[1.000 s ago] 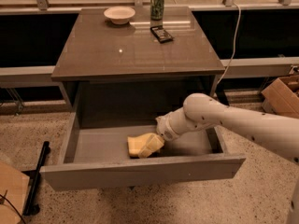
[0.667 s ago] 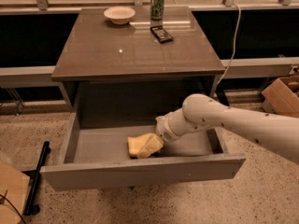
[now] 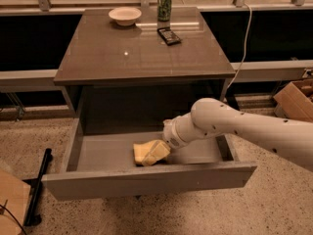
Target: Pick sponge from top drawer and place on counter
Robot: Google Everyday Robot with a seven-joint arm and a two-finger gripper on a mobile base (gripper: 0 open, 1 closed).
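The top drawer point(image 3: 146, 180) is pulled out wide below the counter point(image 3: 142, 53). The pale yellow sponge point(image 3: 141, 153) lies on the drawer floor near the front middle. My gripper point(image 3: 158, 152) reaches down into the drawer from the right on the white arm point(image 3: 244, 129) and is right against the sponge's right side. Part of the sponge is hidden behind the gripper.
On the counter's far edge stand a white bowl point(image 3: 124, 15), a green can point(image 3: 164, 5) and a dark flat device point(image 3: 168, 35). A cardboard box point(image 3: 296, 98) sits on the floor at right. A black bar point(image 3: 38, 187) lies on the floor at left.
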